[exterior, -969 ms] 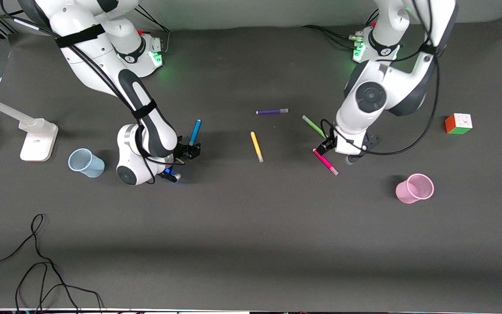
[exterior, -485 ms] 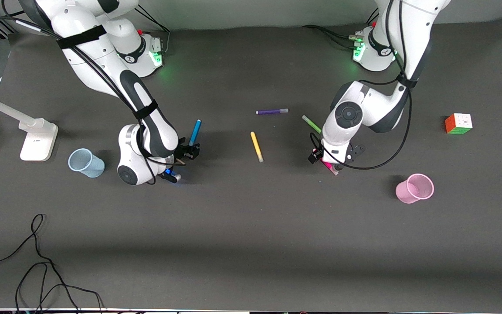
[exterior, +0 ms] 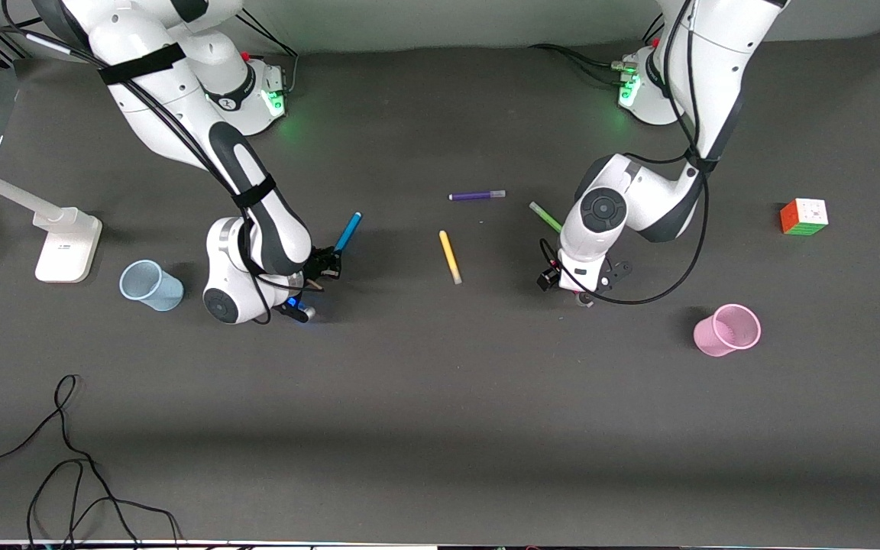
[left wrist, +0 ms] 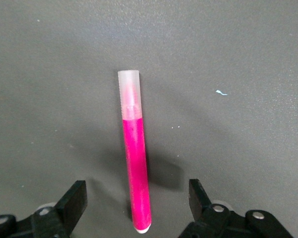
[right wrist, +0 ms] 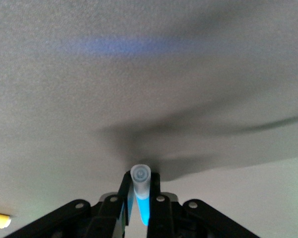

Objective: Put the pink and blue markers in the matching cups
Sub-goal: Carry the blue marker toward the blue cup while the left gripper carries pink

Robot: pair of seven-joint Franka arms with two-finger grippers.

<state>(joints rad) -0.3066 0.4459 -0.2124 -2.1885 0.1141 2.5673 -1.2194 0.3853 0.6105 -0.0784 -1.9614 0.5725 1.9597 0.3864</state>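
Zero markers cupped: both cups empty.
Right gripper (right wrist: 139, 210): fingers clamped on blue marker (exterior: 348, 231).
Left gripper (left wrist: 137, 208): fingers spread, pink marker (left wrist: 134, 163) between, ungrasped.

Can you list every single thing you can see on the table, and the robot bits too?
blue marker: one, sky blue, held tilted in the right pincer
pink marker: one, magenta, lying on the mat
yellow marker: one, mid-table
purple marker: one, farther from the camera than the yellow marker
green marker: one, partly hidden by the left arm
blue cup: one, pale blue, right arm's end
pink cup: one, light pink, left arm's end
cube: one, multicoloured, left arm's end
lamp base: one, white
cable: one, black
right pincer: shut on the blue marker
left pincer: open, astride the pink marker
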